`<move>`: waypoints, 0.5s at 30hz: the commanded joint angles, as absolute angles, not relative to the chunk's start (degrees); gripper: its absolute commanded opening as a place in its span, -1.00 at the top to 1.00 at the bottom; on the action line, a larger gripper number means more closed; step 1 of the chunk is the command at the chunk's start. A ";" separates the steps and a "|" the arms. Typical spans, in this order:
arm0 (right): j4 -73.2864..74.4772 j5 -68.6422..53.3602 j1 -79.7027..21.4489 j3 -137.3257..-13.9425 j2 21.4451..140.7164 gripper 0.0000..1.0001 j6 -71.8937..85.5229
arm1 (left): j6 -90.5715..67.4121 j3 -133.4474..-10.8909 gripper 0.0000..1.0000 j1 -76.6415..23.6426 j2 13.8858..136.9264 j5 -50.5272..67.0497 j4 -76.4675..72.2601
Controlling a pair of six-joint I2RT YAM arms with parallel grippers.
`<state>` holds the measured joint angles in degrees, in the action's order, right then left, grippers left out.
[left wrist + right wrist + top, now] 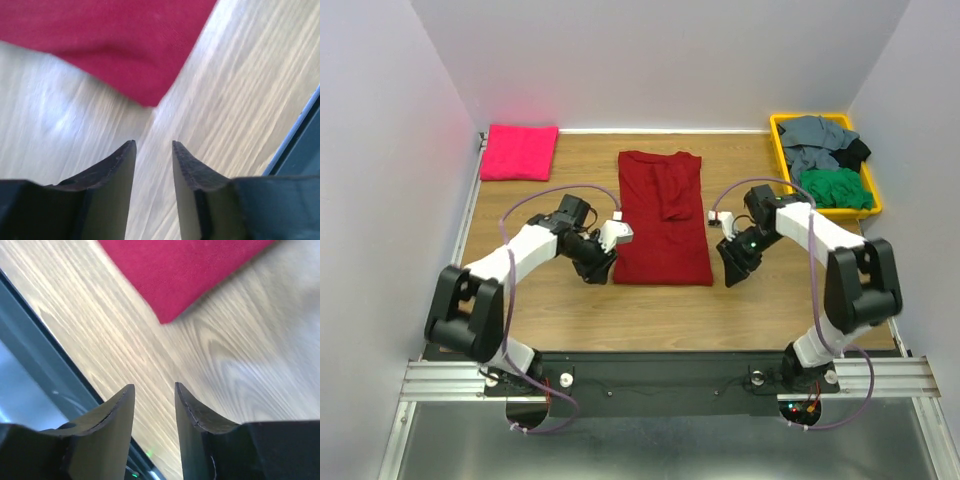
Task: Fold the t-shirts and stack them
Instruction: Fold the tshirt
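A dark crimson-red t-shirt (pixel 660 215) lies flat mid-table, folded into a long narrow strip. Its near left corner (pixel 115 45) shows in the left wrist view, its near right corner (pixel 185 275) in the right wrist view. My left gripper (pixel 594 266) hovers by the strip's near left corner, open (pixel 153 145), with only bare wood between its fingers. My right gripper (pixel 733 266) mirrors it by the near right corner, open (pixel 154 386) and holding nothing. A folded hot-pink t-shirt (pixel 518 152) rests at the far left.
A yellow bin (pixel 807 117) at the far right holds crumpled grey (pixel 815 140), green (pixel 835 187) and black shirts. The wooden table (pixel 570 310) ends at a dark front edge (pixel 35 325) just below both grippers. White walls enclose three sides.
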<state>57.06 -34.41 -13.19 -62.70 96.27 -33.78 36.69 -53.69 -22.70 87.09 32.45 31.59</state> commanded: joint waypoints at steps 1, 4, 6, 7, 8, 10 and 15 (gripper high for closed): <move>55.47 -29.71 -13.18 -61.97 86.60 0.07 -40.69 | 43.31 -51.33 -0.02 -22.59 76.23 31.03 30.42; 49.59 -30.14 -13.88 -60.30 81.24 0.06 -41.31 | 45.35 -48.44 -0.36 -23.37 69.55 32.78 24.45; 42.74 -28.48 -15.81 -58.37 78.68 0.03 -41.39 | 46.49 -45.36 -0.43 -25.04 67.16 32.26 18.47; 40.63 -27.43 -18.43 -56.18 77.71 0.03 -41.92 | 47.71 -44.48 -0.43 -26.18 65.67 31.99 17.33; 36.86 -25.59 -19.76 -54.94 75.96 0.01 -43.14 | 49.64 -42.30 -0.43 -28.80 65.13 30.25 14.27; 32.98 -23.65 -23.53 -50.57 74.28 -0.04 -44.55 | 51.23 -40.00 -0.43 -31.10 63.73 28.40 10.65; 23.04 -20.04 -30.49 -43.16 71.89 -0.03 -49.74 | 55.54 -34.20 -0.42 -36.55 64.24 24.36 1.51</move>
